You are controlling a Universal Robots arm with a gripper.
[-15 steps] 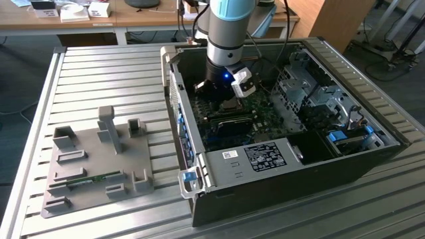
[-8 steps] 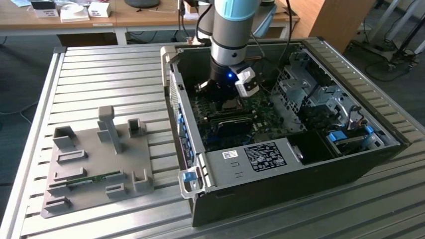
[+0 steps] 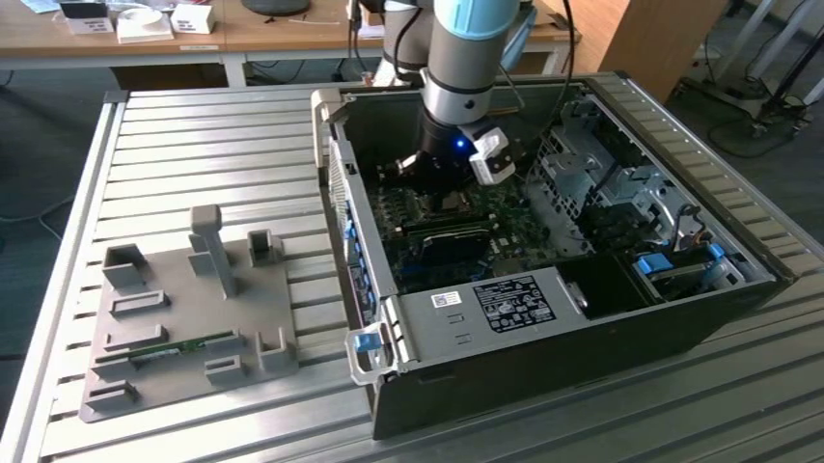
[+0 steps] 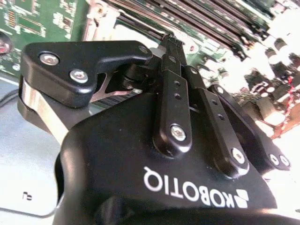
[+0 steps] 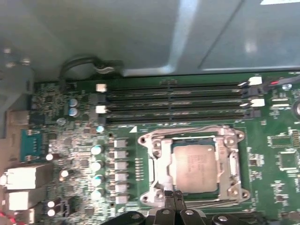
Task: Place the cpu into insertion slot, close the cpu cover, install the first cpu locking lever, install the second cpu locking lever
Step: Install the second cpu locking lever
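Gripper (image 5: 174,199), fingers pressed together and empty, sits at the cpu cover's (image 5: 192,140) six o'clock edge; cpu (image 5: 194,168) seated; thin, springy levers probably want tip pressure.

1. The computer case (image 3: 541,318) lies open on top, so the motherboard (image 3: 425,217) can be reached from above.
2. The arm (image 3: 466,68) and the tool (image 5: 174,206) fill the space over the insertion slot (image 5: 194,166), fingertips at its edge.
3. Long memory slots (image 5: 173,101) run just beside the slot on one side; a row of capacitors (image 5: 97,164) stands on another.
4. The case wall (image 3: 338,174) and the drive cage (image 3: 605,183) hem in the board.
5. On the desk (image 3: 206,145), open room lies around the grey fixture (image 3: 187,313).
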